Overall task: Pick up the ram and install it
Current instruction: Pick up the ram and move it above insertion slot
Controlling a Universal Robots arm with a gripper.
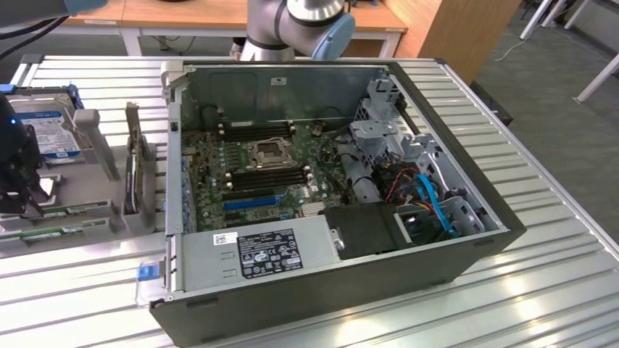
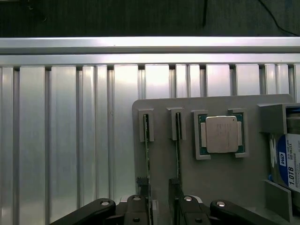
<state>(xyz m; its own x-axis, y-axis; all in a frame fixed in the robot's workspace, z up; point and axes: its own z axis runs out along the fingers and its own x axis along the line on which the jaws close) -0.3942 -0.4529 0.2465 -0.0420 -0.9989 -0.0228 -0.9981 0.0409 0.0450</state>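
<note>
At the exterior view's far left, the black end effector (image 1: 25, 203) hangs over the near edge of a flat grey plastic parts holder (image 1: 97, 138), its fingers only partly open and holding nothing. Directly beneath it, the slim green ram stick (image 2: 147, 157) stands on its long edge in a grey clip. A second matching green stick (image 2: 178, 157) stands just beside it, parallel to the first.

From the wrist view, both sticks run lengthwise straight in under the fingers. One finger sits at each stick, and I cannot tell which stick they bracket. So the ram lies straight below, not off to a side, and its thin edge faces up.

Further along the holder sit a square silver processor chip (image 2: 221, 134) and a blue-and-silver hard drive (image 1: 48, 130).

To the right, close beside the holder, the open black computer case (image 1: 464, 246) lies on the ribbed aluminium table (image 1: 541, 304). Its long black memory slots (image 1: 266, 174) appear to run roughly the same way as the sticks.
</note>
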